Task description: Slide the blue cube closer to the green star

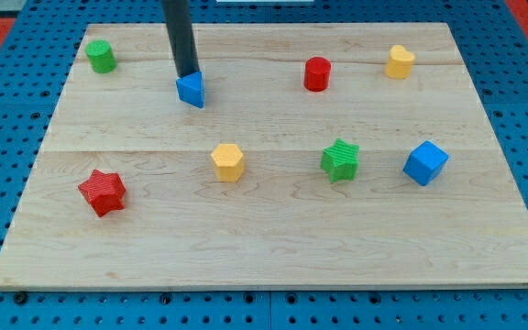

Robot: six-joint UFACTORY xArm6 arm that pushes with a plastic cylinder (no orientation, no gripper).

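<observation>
On the wooden board [273, 247], going left to right, we see a green cylinder [101, 56] far left and a red star [103, 192] nearer. Our rod has no jaws and holds nothing; my tip [187, 75] touches a small blue block [191, 90]. Then a yellow block [228, 161], red cylinder [316, 73], green star [340, 159], another yellow block [399, 61], and the blue cube [425, 162] just right of the star.

Eight blocks sit on the wooden board [273, 247], two of each colour. The blues are one blue cube [425, 163] and one blue wedge-like block [191, 90]; the greens are one green star [340, 159] and one green cylinder [101, 57]. The reds are one red star [103, 192] and one red cylinder [316, 73], and the yellows are one hexagonal block mid-board [228, 162] and one heart-shaped block at the view's top right [399, 61].
</observation>
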